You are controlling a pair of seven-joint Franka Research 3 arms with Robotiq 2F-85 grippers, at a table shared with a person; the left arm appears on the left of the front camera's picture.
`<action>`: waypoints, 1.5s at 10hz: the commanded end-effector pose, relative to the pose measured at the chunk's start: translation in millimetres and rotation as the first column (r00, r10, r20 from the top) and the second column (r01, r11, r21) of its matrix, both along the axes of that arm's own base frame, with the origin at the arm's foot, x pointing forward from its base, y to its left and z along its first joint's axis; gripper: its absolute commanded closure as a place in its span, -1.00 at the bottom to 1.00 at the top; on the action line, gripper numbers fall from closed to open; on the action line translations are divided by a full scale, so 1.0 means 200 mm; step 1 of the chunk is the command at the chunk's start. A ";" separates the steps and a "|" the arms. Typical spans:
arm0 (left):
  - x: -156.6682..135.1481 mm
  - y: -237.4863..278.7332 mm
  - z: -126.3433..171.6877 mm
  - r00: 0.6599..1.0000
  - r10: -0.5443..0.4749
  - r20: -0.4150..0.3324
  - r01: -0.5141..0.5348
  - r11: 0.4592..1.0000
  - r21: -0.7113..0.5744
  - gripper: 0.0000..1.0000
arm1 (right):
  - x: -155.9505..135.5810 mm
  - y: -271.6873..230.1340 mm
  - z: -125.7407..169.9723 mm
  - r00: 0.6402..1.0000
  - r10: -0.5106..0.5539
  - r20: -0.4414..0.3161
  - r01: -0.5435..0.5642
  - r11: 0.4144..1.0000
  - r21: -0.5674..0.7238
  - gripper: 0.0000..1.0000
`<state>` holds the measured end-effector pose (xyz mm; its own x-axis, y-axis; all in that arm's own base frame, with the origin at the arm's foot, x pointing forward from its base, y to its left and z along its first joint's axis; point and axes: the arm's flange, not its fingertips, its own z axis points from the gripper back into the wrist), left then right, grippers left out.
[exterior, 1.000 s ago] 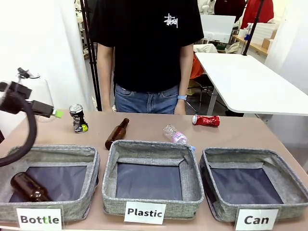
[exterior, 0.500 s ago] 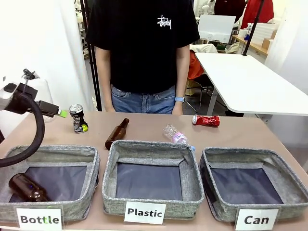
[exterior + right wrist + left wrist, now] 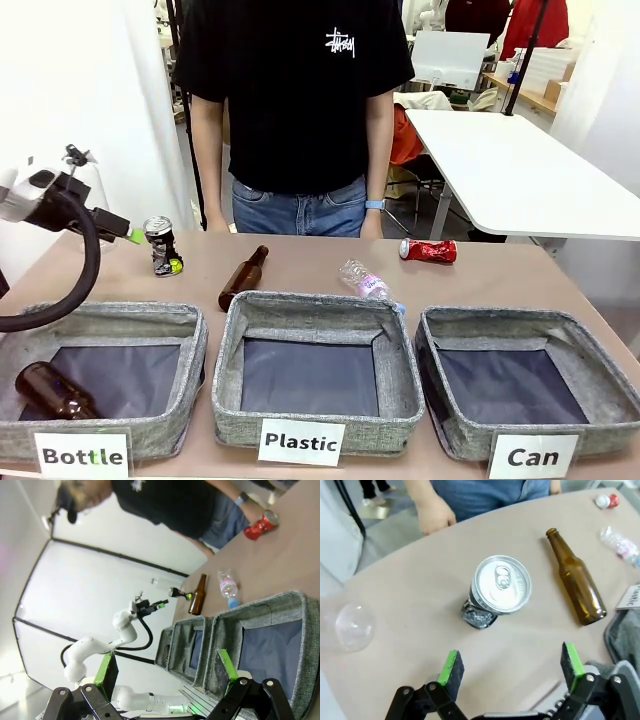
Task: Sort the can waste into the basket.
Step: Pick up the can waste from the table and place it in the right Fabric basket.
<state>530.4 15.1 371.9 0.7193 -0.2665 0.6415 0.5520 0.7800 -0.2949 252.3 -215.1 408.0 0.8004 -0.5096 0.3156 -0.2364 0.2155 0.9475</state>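
left tool (image 3: pixel 510 662) nearer can (image 3: pixel 501 587), spread wide, empty

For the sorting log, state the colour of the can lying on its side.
The lying can is shiny red; front view shows it best.

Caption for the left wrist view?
Open left gripper aimed at an upright dark can, a brown glass bottle lying alongside.

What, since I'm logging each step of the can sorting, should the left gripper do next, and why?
Probably lower the left gripper around the dark can: its jaws are open, and the can stands upright on the table just ahead of them, not yet touched.
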 end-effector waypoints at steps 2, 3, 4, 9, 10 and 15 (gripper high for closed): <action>0.11 0.08 -0.06 0.992 -0.130 0.003 0.130 0.991 -0.017 -1.00 | 0.02 0.00 0.01 0.999 -0.009 0.036 0.009 1.000 0.005 -1.00; 0.15 0.11 -0.09 0.985 -0.171 0.026 0.171 0.985 -0.012 -1.00 | 0.02 0.00 0.01 0.999 -0.009 0.036 0.009 1.000 0.005 -1.00; 0.18 0.15 -0.14 0.965 -0.261 0.030 0.260 0.965 0.018 -1.00 | 0.02 0.00 0.01 0.999 -0.009 0.036 0.009 1.000 0.005 -1.00; -0.50 0.61 -0.01 0.887 -0.430 0.166 0.447 0.891 -0.076 -1.00 | 0.02 0.00 0.01 0.999 -0.009 0.036 0.009 1.000 0.005 -1.00; -0.66 0.76 0.09 0.885 -0.404 0.232 0.435 0.895 -0.103 -1.00 | 0.02 0.00 0.01 0.999 -0.009 0.036 0.009 1.000 0.005 -1.00; -0.93 1.32 0.17 0.818 -0.213 0.534 0.422 0.854 -0.306 -1.00 | 0.02 0.00 0.01 0.999 -0.009 0.036 0.009 1.000 0.005 -1.00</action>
